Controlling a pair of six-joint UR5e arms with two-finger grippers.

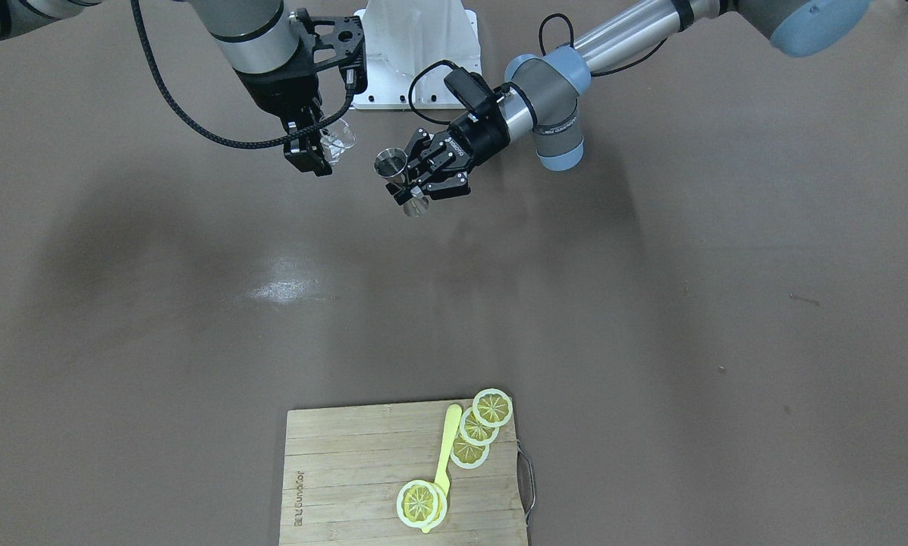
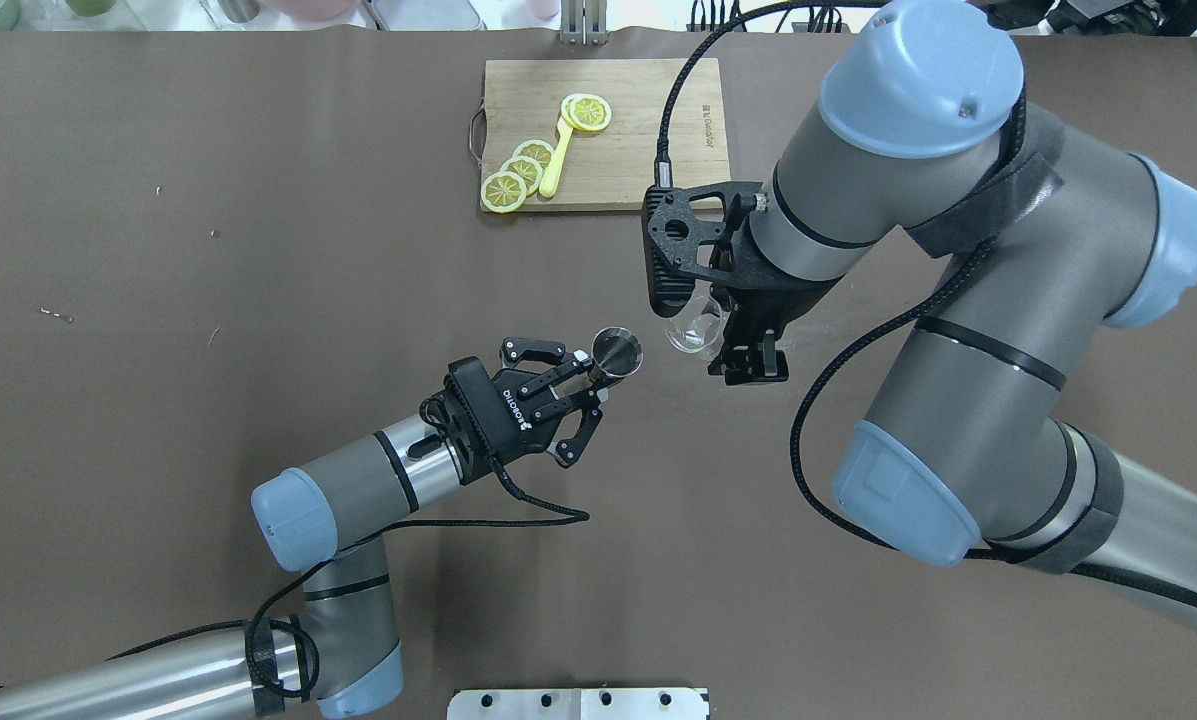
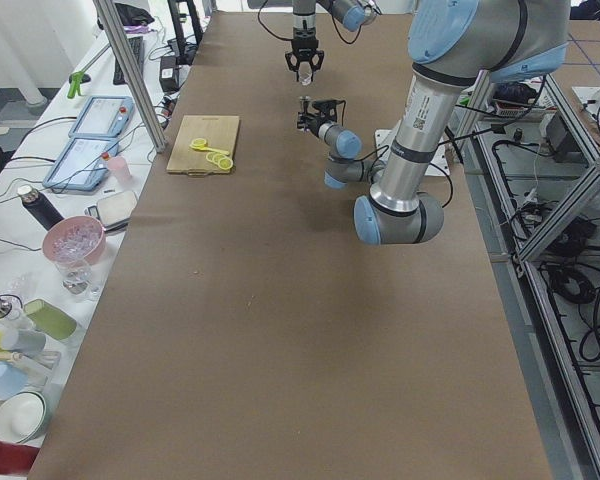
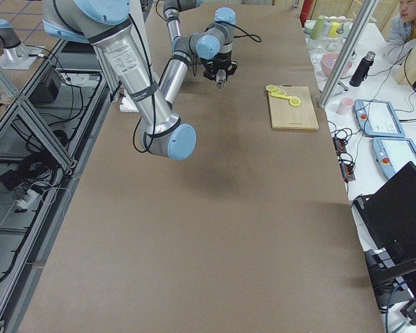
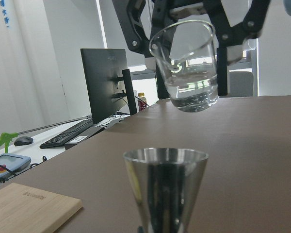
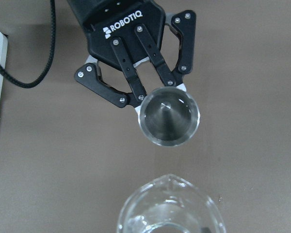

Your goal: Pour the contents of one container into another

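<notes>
My left gripper (image 2: 590, 380) is shut on the waist of the grey steel jigger (image 2: 618, 352), held upright above the table with its open cone facing up. In the right wrist view the jigger (image 6: 169, 116) looks empty. My right gripper (image 2: 736, 348) is shut on the small clear glass cup (image 2: 696, 330), just to the jigger's right and higher. The left wrist view shows the cup (image 5: 186, 65) tilted slightly over the jigger (image 5: 166, 189), with clear liquid in its bottom. No stream shows between them. In the front-facing view the cup (image 1: 338, 140) and the jigger (image 1: 397, 173) hang a short way apart.
A wooden cutting board (image 2: 688, 120) with lemon slices (image 2: 520, 172) and a yellow utensil (image 2: 556, 160) lies at the table's far side. A white mounting plate (image 1: 416, 53) sits at the robot's base. Cups, bowls and tablets line a side bench (image 3: 70, 250).
</notes>
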